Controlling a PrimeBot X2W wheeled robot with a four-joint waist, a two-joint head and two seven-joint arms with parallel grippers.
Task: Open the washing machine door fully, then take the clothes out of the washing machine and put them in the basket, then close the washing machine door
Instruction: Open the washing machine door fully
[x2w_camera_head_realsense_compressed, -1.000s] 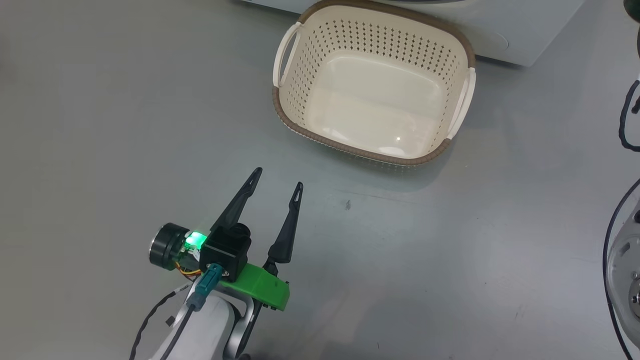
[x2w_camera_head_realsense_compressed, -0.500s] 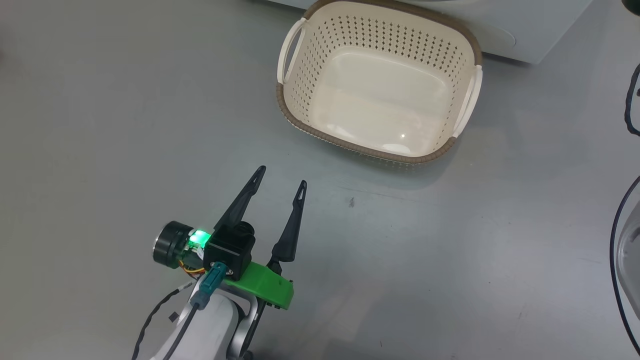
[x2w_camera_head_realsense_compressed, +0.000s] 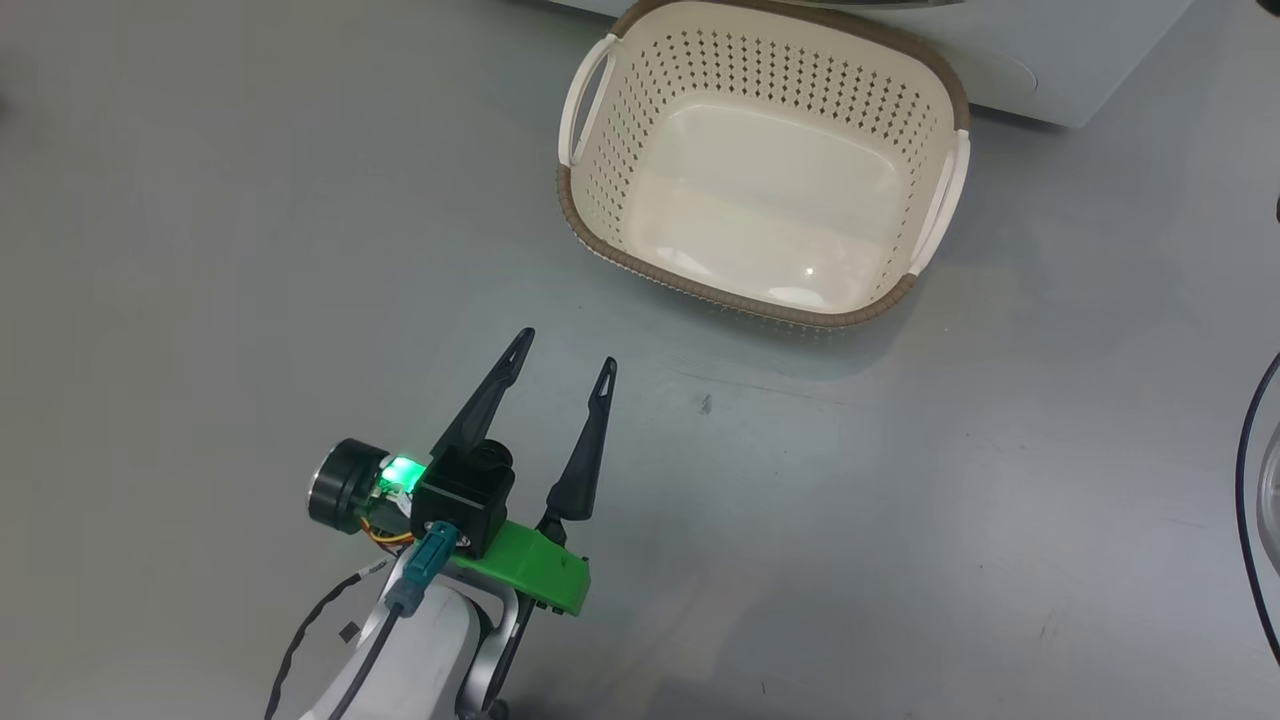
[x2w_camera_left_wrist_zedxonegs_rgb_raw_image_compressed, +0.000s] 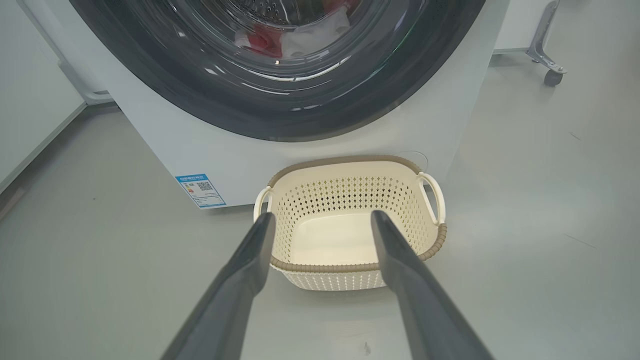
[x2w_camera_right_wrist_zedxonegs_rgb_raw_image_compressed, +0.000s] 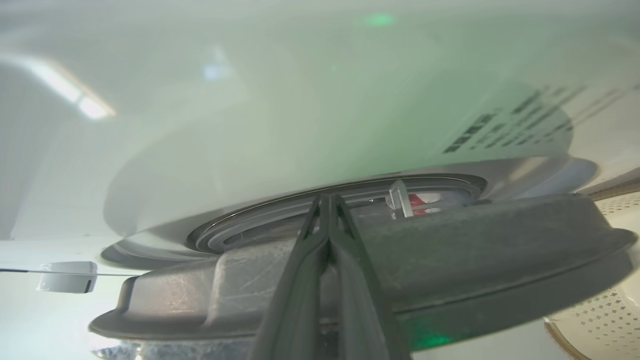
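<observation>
The cream basket (x2w_camera_head_realsense_compressed: 620, 150) stands empty on the grey floor, right in front of the white washing machine (x2w_camera_head_realsense_compressed: 1040, 60). My left gripper (x2w_camera_head_realsense_compressed: 566, 350) hovers open over the floor short of the basket (x2w_camera_left_wrist_zedxonegs_rgb_raw_image_compressed: 345, 200), holding nothing. The washing machine door (x2w_camera_left_wrist_zedxonegs_rgb_raw_image_compressed: 280, 115) has a black frame and bulging glass, and the clothes show through it, red (x2w_camera_left_wrist_zedxonegs_rgb_raw_image_compressed: 262, 40) and white (x2w_camera_left_wrist_zedxonegs_rgb_raw_image_compressed: 312, 37). My right gripper (x2w_camera_right_wrist_zedxonegs_rgb_raw_image_compressed: 327, 197) is shut, its tips at the gap between the door's grey inner side (x2w_camera_right_wrist_zedxonegs_rgb_raw_image_compressed: 450, 250) and the machine's front. A bit of red cloth (x2w_camera_right_wrist_zedxonegs_rgb_raw_image_compressed: 417, 200) shows through that gap.
A blue label (x2w_camera_left_wrist_zedxonegs_rgb_raw_image_compressed: 200, 190) sits low on the machine's front. A wheeled metal leg (x2w_camera_left_wrist_zedxonegs_rgb_raw_image_compressed: 550, 75) stands to the machine's right. Black cables (x2w_camera_head_realsense_compressed: 1250, 450) hang at the right edge of the head view. Open grey floor lies around the basket.
The whole head picture has shifted a little, so the camera moved. The left gripper stays open in the same place relative to the basket.
</observation>
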